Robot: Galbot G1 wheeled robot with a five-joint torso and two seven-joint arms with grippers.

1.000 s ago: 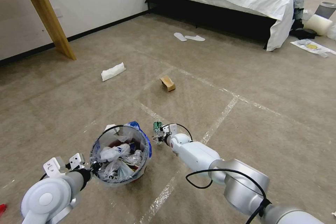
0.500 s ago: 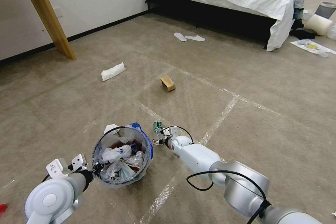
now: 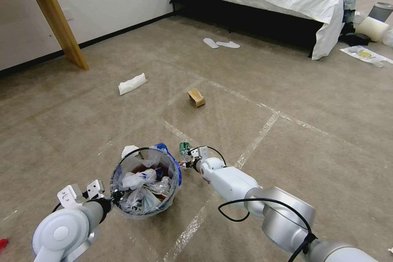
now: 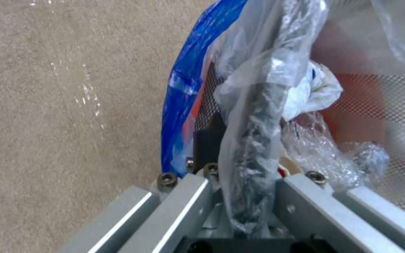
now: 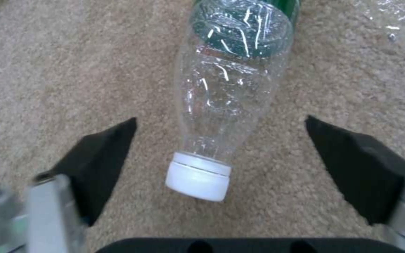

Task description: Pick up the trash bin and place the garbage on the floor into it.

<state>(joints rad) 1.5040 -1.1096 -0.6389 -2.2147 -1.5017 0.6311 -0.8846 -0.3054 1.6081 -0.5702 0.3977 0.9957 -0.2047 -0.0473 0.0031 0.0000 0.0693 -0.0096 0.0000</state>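
1. Over the last second the left hand (image 3: 116,195), clamped on the rim of the trash bin (image 3: 145,180), has carried it slightly rightward, closer to the bottle (image 3: 184,148).
2. That shortens the transfer; I judge the bottle is the next pickup.
3. The right hand (image 5: 221,165) sits low over the floor (image 3: 286,102), pads spread apart astride the bottle's white-capped neck, not touching.
4. The bottle is clear, crumpled, green-labelled, lying on its side.
5. The bin already holds crumpled tissue and plastic.
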